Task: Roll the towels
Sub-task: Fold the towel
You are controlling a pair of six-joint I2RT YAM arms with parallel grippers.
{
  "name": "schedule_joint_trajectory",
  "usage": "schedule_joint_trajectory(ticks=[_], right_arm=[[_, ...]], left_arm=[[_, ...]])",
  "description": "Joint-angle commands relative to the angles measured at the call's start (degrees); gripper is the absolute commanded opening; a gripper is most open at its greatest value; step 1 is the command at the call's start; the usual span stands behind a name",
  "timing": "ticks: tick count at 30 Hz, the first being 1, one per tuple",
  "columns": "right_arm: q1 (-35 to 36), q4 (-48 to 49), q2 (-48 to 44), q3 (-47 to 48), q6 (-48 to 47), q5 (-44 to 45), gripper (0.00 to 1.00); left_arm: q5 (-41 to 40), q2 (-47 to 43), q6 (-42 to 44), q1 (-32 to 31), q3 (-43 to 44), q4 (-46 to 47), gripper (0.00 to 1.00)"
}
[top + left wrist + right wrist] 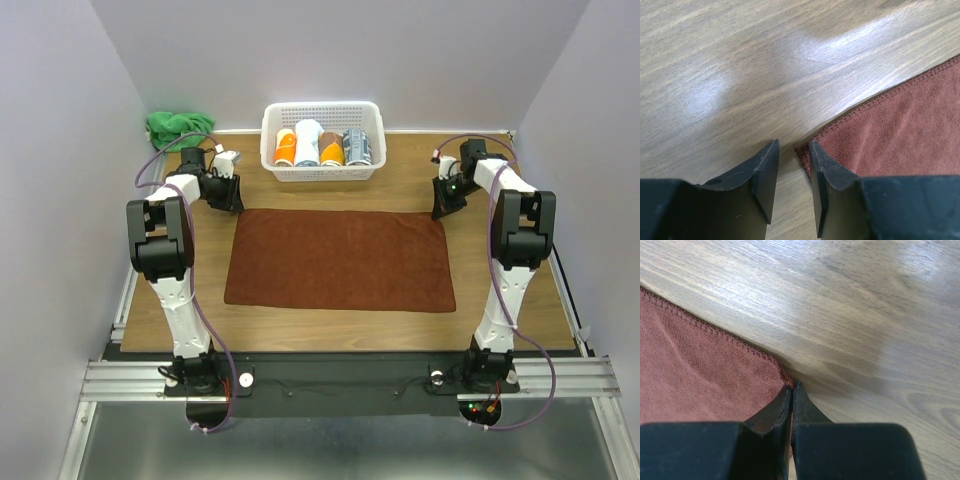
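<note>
The brown towel (340, 260) is lying flat, bare table (500, 300) showing round every edge. The left gripper (793, 145) is hovering spread at its far-left corner. The right gripper (792, 386) is pressing shut at the far-right corner, cloth caught or not unclear. The green towel (175, 127) is lying bunched far left.

The flat towel (340, 260) lies centred on the table (482, 270), the basket (322, 172) of rolls (308, 140) behind it, the bunched towel (178, 125) back-left.

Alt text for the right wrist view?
The right end effector is shut right at the corner of a reddish-brown towel lying flat on a wooden table. Whether it pinches the cloth cannot be seen.
</note>
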Motion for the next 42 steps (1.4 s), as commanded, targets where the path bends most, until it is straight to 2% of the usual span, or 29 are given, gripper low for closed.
schedule_joint_trajectory(ticks=[1,15,18,19,21,22,25,32,42], right_arm=[[0.36,0.73,0.48,2.51,0.08,-0.62,0.01],[0.36,0.73,0.56,2.15,0.08,-0.53,0.01],[0.36,0.64,0.65,2.33,0.0,-0.53,0.01],[0.36,0.64,0.65,2.33,-0.09,-0.53,0.01],[0.36,0.64,0.65,2.51,0.0,-0.53,0.0],[0.36,0.64,0.65,2.59,-0.09,-0.53,0.01],[0.36,0.73,0.83,3.47,0.08,0.0,0.01],[0.28,0.64,-0.75,7.07,0.7,-0.88,0.01],[-0.16,0.55,-4.53,6.38,-1.67,-0.09,0.01]], left_arm=[[1.12,0.51,0.67,-0.47,0.65,-1.04,0.39],[3.06,0.25,1.9,-1.17,-0.22,-2.89,0.35],[2.71,0.25,1.81,-1.17,-0.4,-2.71,0.26],[2.71,0.25,1.64,-1.17,-0.31,-2.71,0.18],[2.8,0.33,1.38,-1.17,-0.05,-2.54,0.12],[2.62,0.25,1.03,-1.17,0.56,-2.28,0.06],[2.53,-0.02,0.15,-1.17,2.31,-1.84,0.0],[4.72,-2.38,0.05,-0.99,7.42,-3.94,0.0],[5.61,-6.87,2.16,-0.29,6.02,-5.17,0.0]])
